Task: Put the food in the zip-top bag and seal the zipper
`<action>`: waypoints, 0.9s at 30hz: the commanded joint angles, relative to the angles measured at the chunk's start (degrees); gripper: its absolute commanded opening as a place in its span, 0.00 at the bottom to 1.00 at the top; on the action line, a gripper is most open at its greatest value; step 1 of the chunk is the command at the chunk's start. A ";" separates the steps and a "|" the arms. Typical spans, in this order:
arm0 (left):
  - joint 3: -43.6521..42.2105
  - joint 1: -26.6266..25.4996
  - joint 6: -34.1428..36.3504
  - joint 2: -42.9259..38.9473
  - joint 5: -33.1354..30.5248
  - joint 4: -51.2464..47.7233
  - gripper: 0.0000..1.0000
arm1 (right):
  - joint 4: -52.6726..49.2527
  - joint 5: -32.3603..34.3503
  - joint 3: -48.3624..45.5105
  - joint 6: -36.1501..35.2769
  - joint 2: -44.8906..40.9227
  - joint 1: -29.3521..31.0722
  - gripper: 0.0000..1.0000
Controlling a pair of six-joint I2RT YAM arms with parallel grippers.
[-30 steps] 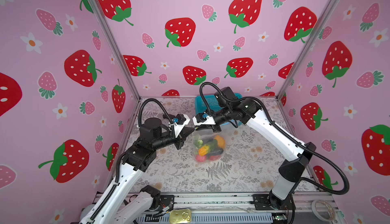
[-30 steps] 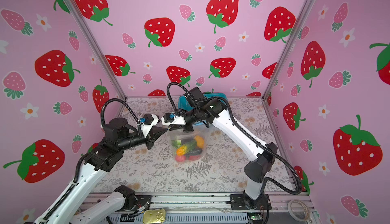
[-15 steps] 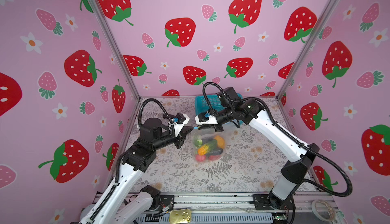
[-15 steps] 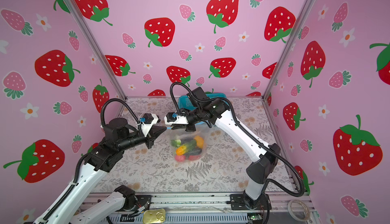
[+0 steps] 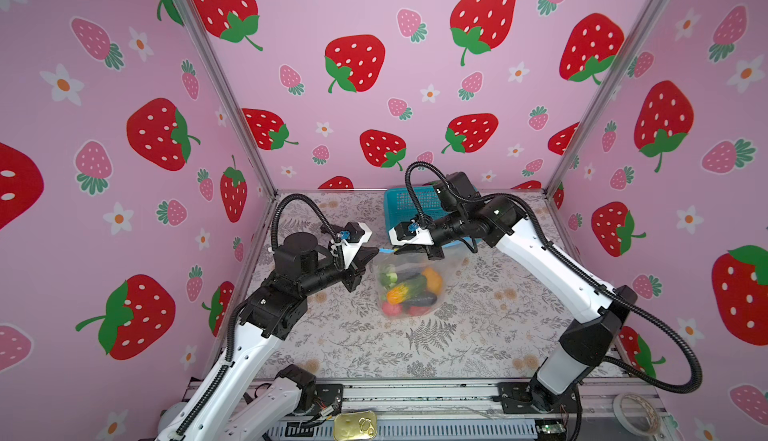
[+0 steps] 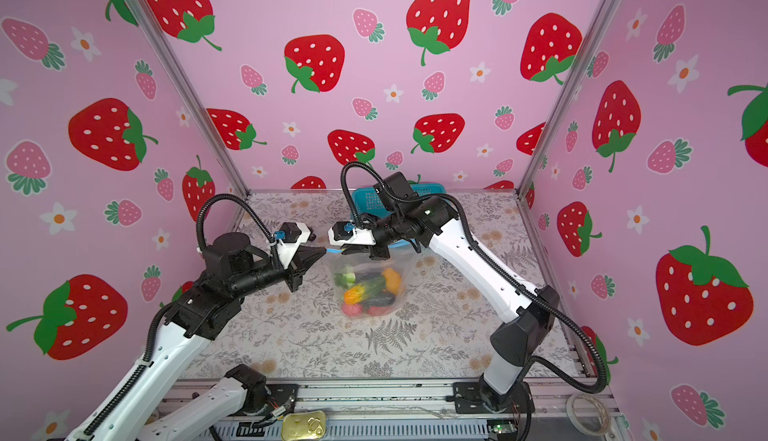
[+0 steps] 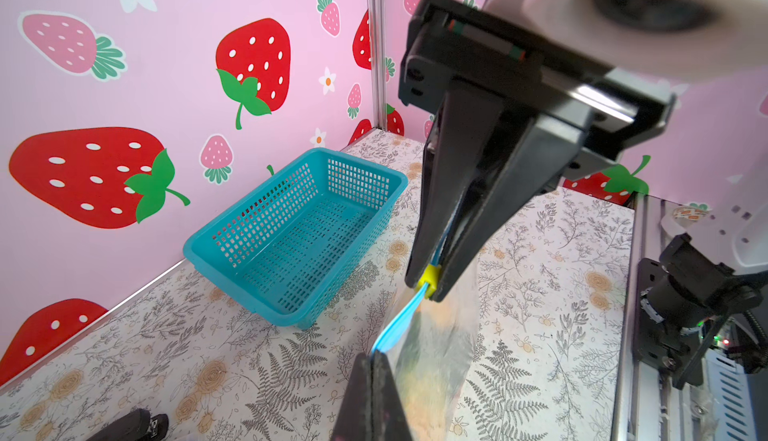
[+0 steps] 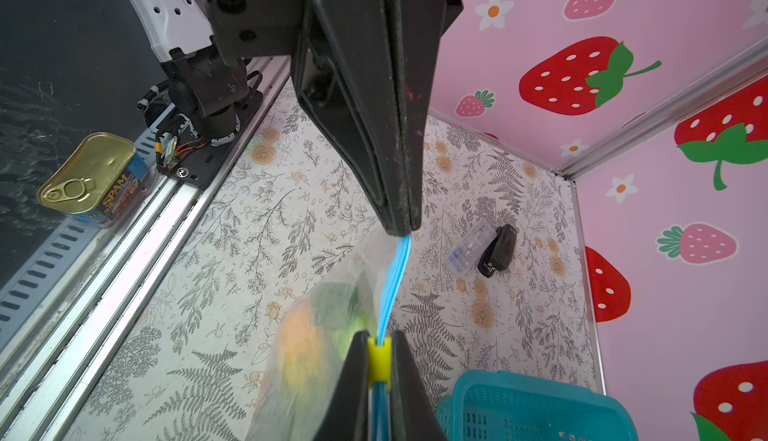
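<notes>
The thin light-blue zipper strip [image 8: 392,281] of the large, crinkly, transparent zip-top bag [image 5: 415,262] is stretched between the two pincers, above the fern-patterned table [image 5: 478,326]. The left gripper [image 8: 402,227] is fully closed and pinches the strip's 9 o'clock end. The right gripper [image 7: 429,287], its jaws all but closed, clamps the small yellow slider tab [image 8: 379,360] just toward 3 o'clock. A short bare length of strip lies between them.

In both top views the bag hangs from the strip toward 6 o'clock, with the small toy fruits and vegetables [image 5: 409,289] bunched at its bottom. Whether that bottom touches the table cannot be told. The teal perforated plastic basket [image 7: 291,231] stands at 12 o'clock, behind the right gripper.

Compared with a second ago, the right arm sits slightly farther toward 3 o'clock. The left gripper and the food look unchanged.

The strip's long axis runs from 9 to 3 o'clock, roughly level. The bag's closed bottom points toward 6 o'clock.
</notes>
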 commanded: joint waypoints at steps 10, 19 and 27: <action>-0.46 0.59 0.79 -1.55 -6.80 0.41 0.00 | -2.39 -1.07 -0.78 -0.49 -3.17 -1.12 0.00; -1.19 0.99 0.88 -2.28 -7.49 0.73 0.00 | -2.23 -1.01 -0.85 -0.45 -3.31 -1.30 0.00; -2.37 2.98 -0.53 -2.78 -7.11 1.95 0.00 | -2.10 -1.16 -1.29 -0.48 -3.59 -1.66 0.00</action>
